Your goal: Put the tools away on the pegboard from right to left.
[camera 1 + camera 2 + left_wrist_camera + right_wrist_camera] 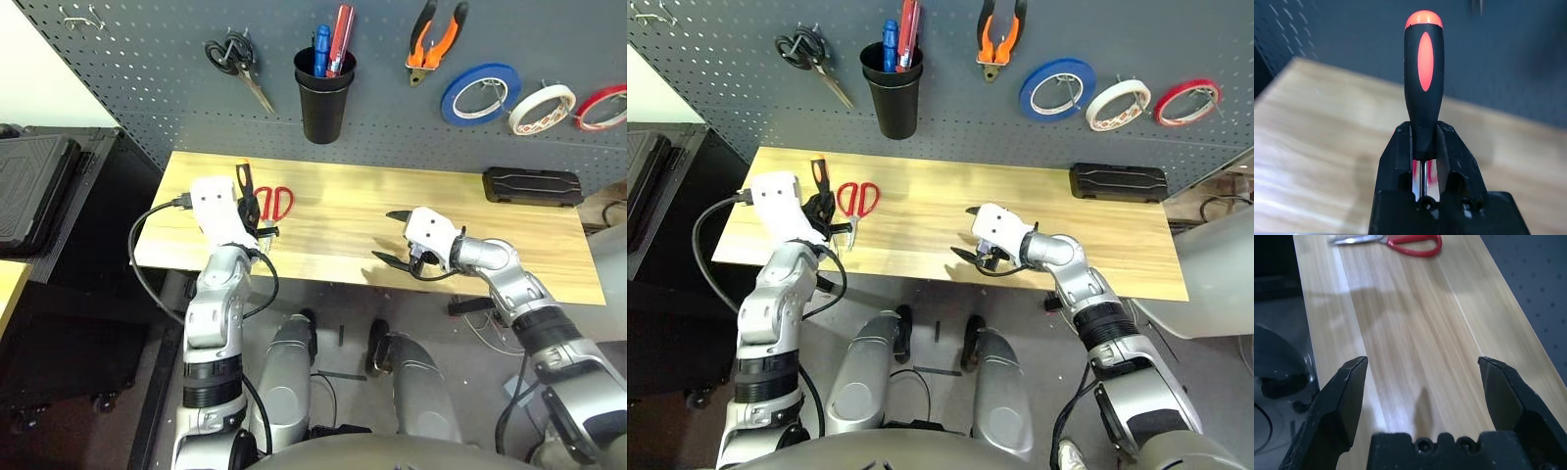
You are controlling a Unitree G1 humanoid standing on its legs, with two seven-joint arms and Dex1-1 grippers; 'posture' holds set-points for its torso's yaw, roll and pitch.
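My left gripper (249,208) is shut on the slim screwdriver (1423,73), whose black-orange handle stands up above the table's left end. The red-handled scissors (277,203) lie flat on the wood just right of that gripper. My right gripper (1422,364) hovers open and empty over the table's front middle. On the dark grey pegboard (147,59) the orange-and-black pliers (434,39) hang on a hook, and the white tape roll (541,108) hangs further right.
The pegboard also carries black-handled scissors (235,59), a black cup (324,93) with pens, a blue tape roll (479,93) and a red tape roll (601,106). A flat black case (532,185) lies at the wooden table's (343,235) back right.
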